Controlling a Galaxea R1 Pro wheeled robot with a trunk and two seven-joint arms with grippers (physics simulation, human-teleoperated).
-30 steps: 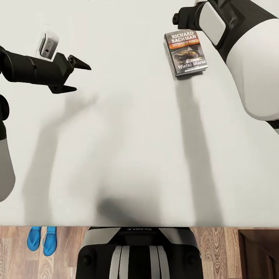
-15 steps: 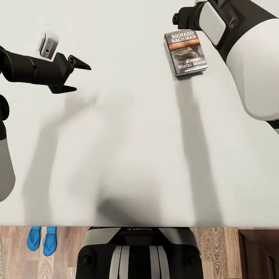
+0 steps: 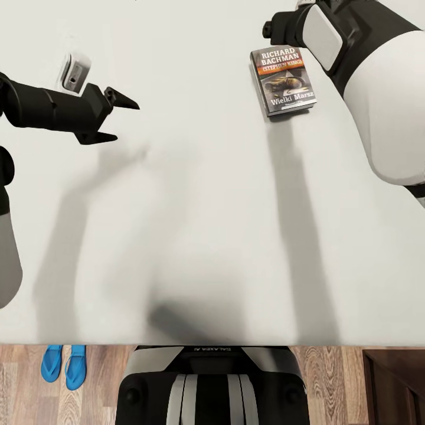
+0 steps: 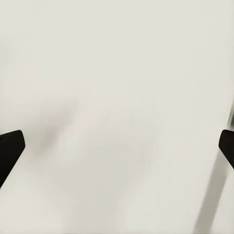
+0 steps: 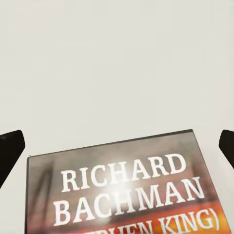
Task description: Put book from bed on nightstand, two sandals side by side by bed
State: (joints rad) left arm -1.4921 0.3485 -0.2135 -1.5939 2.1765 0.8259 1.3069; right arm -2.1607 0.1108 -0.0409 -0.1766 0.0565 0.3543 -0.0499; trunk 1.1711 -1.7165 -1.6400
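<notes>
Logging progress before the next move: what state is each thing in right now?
book: lying flat on the bed, cover up, not gripped.
bed: mattress top bare apart from the book and a small white device near the left gripper.
sandals: side by side on the floor by the bed's edge.
left end effector: open, empty, above the mattress.
right end effector: open, above the book's top edge.

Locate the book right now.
Head view: the book lies flat on the bed, upper right, just beside the right arm's wrist. The right wrist view looks down on its cover, with the right claw open above it.
</notes>
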